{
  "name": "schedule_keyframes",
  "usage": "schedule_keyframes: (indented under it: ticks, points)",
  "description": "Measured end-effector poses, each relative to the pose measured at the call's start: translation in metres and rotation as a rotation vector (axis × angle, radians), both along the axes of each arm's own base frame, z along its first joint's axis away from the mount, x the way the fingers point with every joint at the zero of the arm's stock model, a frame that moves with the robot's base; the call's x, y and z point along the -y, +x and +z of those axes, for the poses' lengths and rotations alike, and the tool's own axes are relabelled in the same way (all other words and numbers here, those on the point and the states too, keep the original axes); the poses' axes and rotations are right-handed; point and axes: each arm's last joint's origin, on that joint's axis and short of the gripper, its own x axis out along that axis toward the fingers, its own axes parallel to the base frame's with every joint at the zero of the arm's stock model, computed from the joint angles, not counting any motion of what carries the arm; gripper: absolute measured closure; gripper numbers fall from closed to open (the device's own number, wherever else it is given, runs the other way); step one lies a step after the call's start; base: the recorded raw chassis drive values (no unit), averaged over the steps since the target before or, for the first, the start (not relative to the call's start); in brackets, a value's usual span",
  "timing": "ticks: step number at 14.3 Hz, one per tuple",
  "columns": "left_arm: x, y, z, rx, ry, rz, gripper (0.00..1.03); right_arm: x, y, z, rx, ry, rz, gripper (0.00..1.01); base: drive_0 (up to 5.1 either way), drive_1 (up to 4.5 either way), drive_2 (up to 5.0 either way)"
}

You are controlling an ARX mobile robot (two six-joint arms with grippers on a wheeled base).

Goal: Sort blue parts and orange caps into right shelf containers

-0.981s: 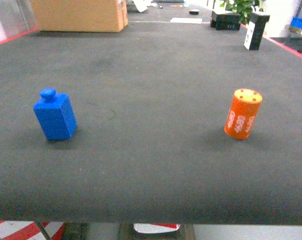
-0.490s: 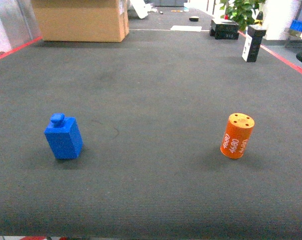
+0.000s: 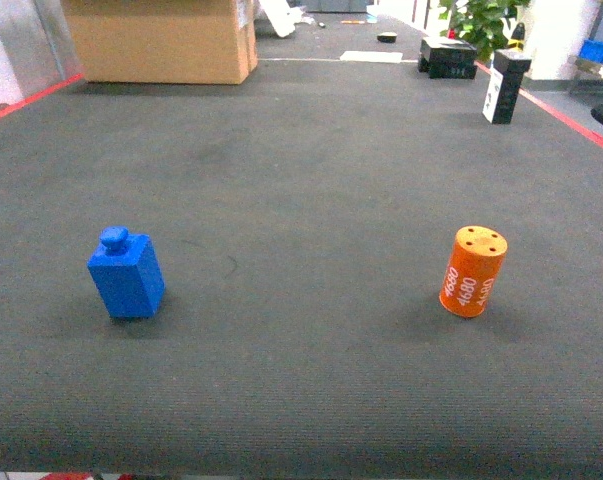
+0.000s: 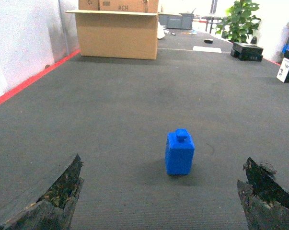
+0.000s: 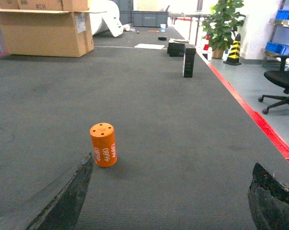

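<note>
Step in hand: approach, nothing grasped yet. Blue part [image 3: 127, 277] upright on dark worktop [image 3: 301, 180], left side; orange cap [image 3: 472, 272] upright, right side, well apart. Left tool [image 4: 158, 201] released, jaws spread wide, blue part ahead between them. Right tool [image 5: 168, 201] released, orange cap near its left jaw. Shelf containers in view. Next move, judged: advance, centre each tool on its part, clench.
</note>
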Motion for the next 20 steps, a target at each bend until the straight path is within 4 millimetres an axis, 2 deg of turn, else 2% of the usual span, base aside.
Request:
schedule_keyframes:
  ticks: [20]
  points:
    - [0.0000,0.0000,0.0000,0.000,0.000,0.000,0.05,0.0000,0.0000,0.0000,0.000,0.000,0.000,0.03,0.0,0.00,0.0]
